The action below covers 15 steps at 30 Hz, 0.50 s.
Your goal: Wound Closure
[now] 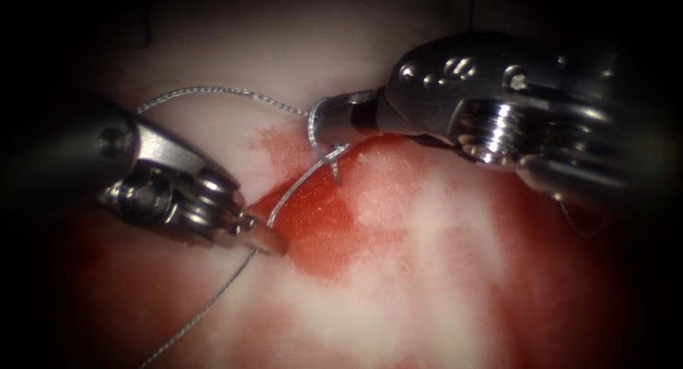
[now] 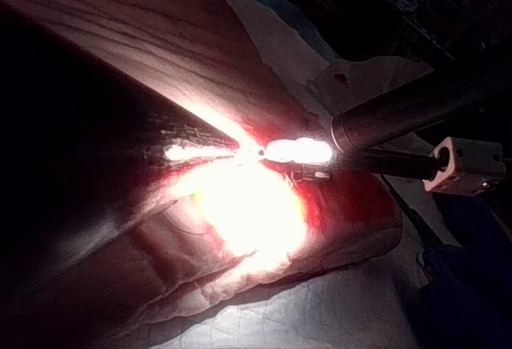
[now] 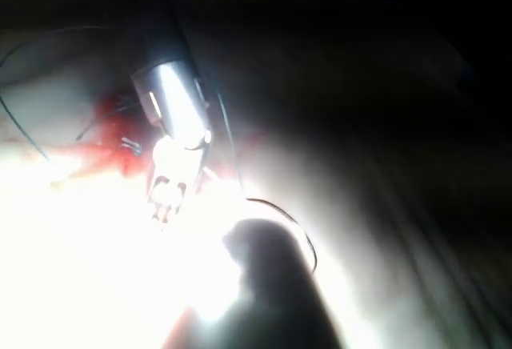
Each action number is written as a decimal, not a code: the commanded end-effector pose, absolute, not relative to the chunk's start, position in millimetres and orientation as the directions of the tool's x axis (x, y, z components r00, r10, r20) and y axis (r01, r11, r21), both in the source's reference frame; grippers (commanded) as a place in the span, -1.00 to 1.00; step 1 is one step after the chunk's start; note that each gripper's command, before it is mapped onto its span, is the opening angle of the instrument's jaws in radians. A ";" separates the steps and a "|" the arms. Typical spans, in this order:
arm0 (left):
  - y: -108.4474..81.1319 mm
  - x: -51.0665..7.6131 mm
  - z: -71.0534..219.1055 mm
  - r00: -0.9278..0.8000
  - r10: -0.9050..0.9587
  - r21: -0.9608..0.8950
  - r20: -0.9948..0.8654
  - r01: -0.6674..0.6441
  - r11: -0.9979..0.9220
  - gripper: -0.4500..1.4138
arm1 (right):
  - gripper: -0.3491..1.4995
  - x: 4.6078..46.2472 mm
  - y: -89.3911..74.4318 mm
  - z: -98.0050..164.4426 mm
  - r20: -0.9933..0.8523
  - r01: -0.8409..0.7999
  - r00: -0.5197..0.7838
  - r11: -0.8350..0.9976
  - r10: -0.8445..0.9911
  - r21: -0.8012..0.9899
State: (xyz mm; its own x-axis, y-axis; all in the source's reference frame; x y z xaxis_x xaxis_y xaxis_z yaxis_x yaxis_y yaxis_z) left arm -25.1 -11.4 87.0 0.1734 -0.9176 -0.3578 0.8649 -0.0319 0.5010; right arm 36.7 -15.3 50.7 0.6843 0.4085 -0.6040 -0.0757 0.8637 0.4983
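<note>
On the tissue (image 1: pixel 398 305), my left tool (image 1: pixel 267 239) comes in from the left, its jaws shut on the thread (image 1: pixel 295 186) at the edge of the red fluid (image 1: pixel 320 227). From there the thread climbs right to a small knot (image 1: pixel 331 156) with a short tail (image 1: pixel 335 173). A loop of thread (image 1: pixel 312 127) goes round the shut jaws of my right tool (image 1: pixel 329 120). Another strand (image 1: pixel 206 90) arcs off to the left. Below the left jaws the thread (image 1: pixel 199 316) trails down and left. The left tool's tip (image 2: pixel 240 154) glares in the left wrist view.
The right tool's bulky wrist (image 1: pixel 491 106) hangs over the upper right of the tissue. Its shaft (image 2: pixel 416 113) crosses the left wrist view above the tissue block (image 2: pixel 352 229). A thin strand (image 1: pixel 576 223) hangs beneath that wrist. A shiny tool (image 3: pixel 172 125) reaches over the red fluid (image 3: pixel 108 153).
</note>
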 end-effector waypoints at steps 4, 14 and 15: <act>-7.2 -24.6 86.4 0.126 -0.943 0.480 -0.309 0.877 -0.039 -1.00 | -1.00 36.5 -14.9 51.0 -0.627 0.011 0.685 0.856 0.371 0.517; 1.4 -22.6 87.5 0.023 -0.982 0.277 -0.188 0.960 -0.030 -1.00 | -1.00 35.6 -16.3 52.1 -0.795 0.356 0.593 0.846 0.124 0.397; 1.8 -22.6 87.7 0.017 -0.982 0.271 -0.187 0.962 -0.035 -1.00 | -1.00 35.5 -16.3 52.1 -0.816 0.395 0.576 0.855 0.054 0.336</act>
